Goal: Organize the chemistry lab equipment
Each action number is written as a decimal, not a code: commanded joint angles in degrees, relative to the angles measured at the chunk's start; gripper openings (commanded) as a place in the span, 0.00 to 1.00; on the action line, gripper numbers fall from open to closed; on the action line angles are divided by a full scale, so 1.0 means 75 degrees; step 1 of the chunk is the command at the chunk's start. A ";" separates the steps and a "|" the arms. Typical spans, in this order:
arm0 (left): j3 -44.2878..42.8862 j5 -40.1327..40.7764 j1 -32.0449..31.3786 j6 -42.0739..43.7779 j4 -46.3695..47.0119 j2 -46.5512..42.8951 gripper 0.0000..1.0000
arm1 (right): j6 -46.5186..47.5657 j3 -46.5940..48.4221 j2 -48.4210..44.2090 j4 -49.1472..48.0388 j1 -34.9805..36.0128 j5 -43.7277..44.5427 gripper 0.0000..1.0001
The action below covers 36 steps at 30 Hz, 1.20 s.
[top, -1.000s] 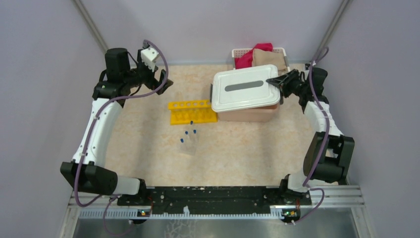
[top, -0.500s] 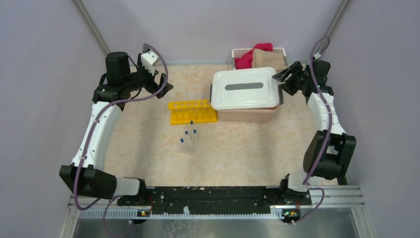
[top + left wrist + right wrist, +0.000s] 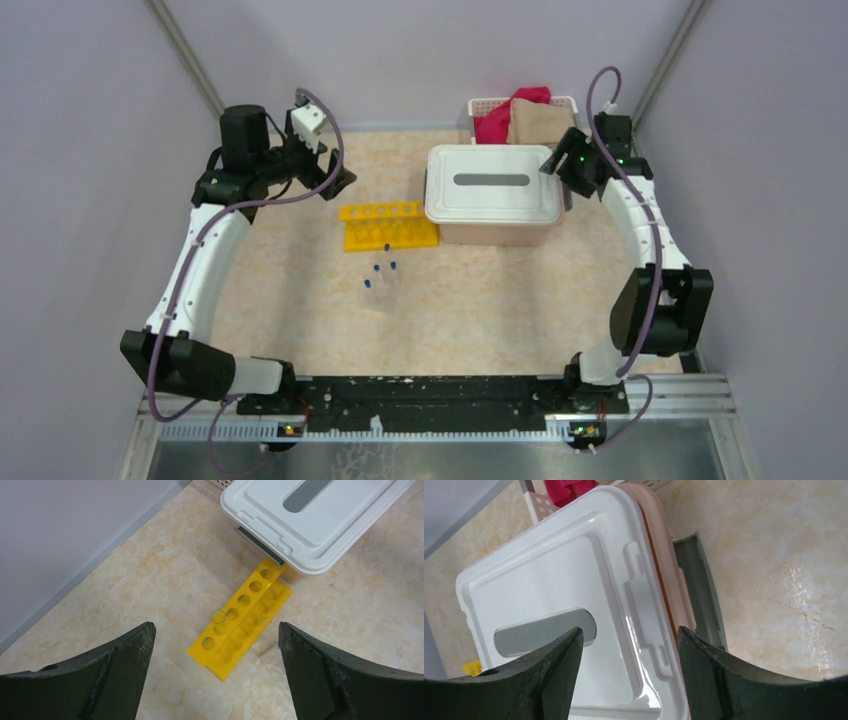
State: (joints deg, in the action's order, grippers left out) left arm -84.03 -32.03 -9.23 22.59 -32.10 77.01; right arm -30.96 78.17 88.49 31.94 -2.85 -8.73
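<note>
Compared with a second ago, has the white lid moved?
Yes. The white lid was skewed, right end raised over the pink tub; now it sits down square on it.

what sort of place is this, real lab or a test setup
Probably a staged robot test cell, not a working lab: plain walls box in a stone-patterned table holding a yellow tube rack and a few blue-capped tubes.

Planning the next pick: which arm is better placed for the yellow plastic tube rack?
Left. The left hand, open, faces the yellow plastic tube rack, centred in its wrist view; the right hand hangs open over the white tub lid.
</note>
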 commanded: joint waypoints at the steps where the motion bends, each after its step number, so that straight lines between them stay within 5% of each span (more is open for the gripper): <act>1: -0.0065 0.0222 -0.0247 -0.0116 -0.0107 0.0218 0.99 | 0.0660 0.0628 0.0070 0.0262 0.0286 0.1036 0.67; 27: -0.0513 0.0291 -0.0316 0.0129 -0.0255 0.0361 0.99 | 0.1117 0.0741 0.0773 0.0538 0.0287 0.0744 0.58; 36: -0.0506 0.0321 -0.0316 0.0195 -0.0248 0.0335 0.99 | 0.1233 0.0689 0.0689 0.0571 0.0287 0.0678 0.62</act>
State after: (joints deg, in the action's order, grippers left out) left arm -86.35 -29.54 -11.18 23.27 -33.56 79.37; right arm -23.07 82.94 94.41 36.77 -0.58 -3.75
